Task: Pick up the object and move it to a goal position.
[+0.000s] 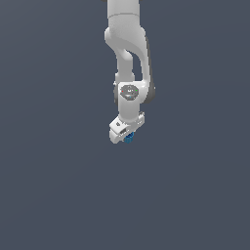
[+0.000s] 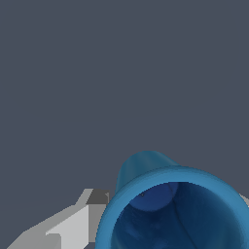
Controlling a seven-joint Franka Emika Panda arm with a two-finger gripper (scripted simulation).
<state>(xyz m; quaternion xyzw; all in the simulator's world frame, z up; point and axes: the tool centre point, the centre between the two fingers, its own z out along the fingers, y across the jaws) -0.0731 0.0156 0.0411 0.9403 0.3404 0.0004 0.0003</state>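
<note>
Bright-blue flared plastic cup looms at the lower right of the wrist view — pinched in the white two-fingered gripper.
Pickup looks done: the cup hangs at the fingertips below the white arm; carrying it to the goal remains — no goal marker visible.

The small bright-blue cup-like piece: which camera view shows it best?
The wrist view: the bright-blue cup-like piece looms at the lower right of the frame, showing its flared rim and hollow inside. The exterior view shows only a tiny blue speck under the white gripper.
</note>
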